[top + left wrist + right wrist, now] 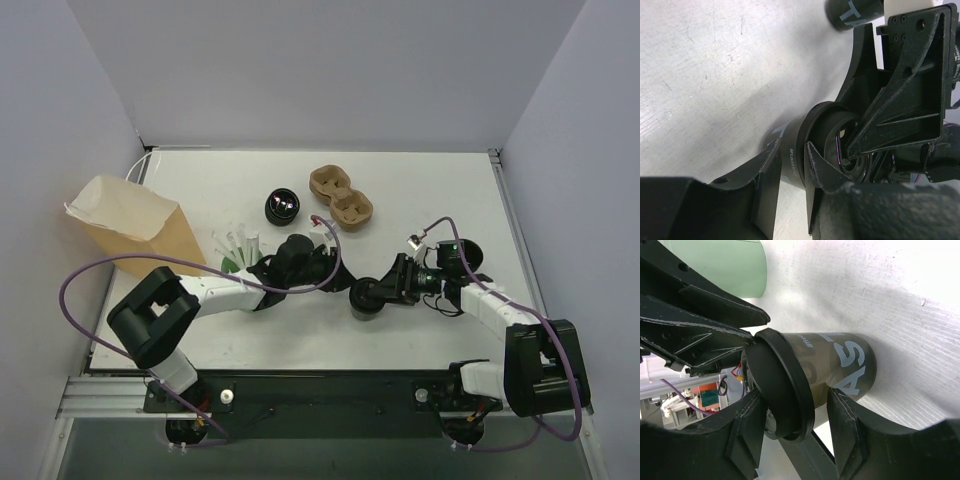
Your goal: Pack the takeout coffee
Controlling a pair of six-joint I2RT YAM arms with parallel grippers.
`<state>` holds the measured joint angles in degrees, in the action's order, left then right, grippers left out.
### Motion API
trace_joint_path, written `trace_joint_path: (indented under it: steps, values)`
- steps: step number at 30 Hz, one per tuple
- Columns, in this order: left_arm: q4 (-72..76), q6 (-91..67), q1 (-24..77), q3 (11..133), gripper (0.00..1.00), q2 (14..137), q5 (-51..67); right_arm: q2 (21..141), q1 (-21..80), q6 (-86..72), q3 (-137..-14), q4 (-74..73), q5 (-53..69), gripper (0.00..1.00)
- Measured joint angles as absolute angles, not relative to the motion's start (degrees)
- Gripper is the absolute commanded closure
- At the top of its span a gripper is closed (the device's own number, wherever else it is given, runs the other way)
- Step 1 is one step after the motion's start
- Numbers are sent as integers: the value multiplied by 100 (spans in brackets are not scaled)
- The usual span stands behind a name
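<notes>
Right jaws, seen from above, are clasped on the upright coffee (364,298) near the middle of the desk (420,190), and the left jaws meet it there.

From the left wrist, the left fingers (767,175) are set astride the lid (832,131) rim; whether they are clenched cannot be told.

From the right wrist, the coffee's lid rim is pinched between the right fingers (847,430).

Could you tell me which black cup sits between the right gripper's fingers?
The takeout coffee, black-lidded with white lettering; the open black cup with the shiny inside stands apart, farther back beside the cardboard carrier.
</notes>
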<state>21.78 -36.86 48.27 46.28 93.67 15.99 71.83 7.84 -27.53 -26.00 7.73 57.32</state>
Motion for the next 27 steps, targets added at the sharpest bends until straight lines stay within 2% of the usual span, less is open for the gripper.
trace_joint_path:
  steps: [20, 25, 27]
  values:
    - [2869, -4287, 5332, 4086, 67, 9240, -10, 7373, 749, -2899, -2703, 792, 5701, 66]
    - [1715, -4180, 5347, 4209, 61, 8621, -106, 7400, 902, -2845, -2722, 873, 5706, 66]
    - [858, -4032, 5301, 4386, 55, 8252, -104, 7341, 908, -2895, -2707, 875, 5660, 67]
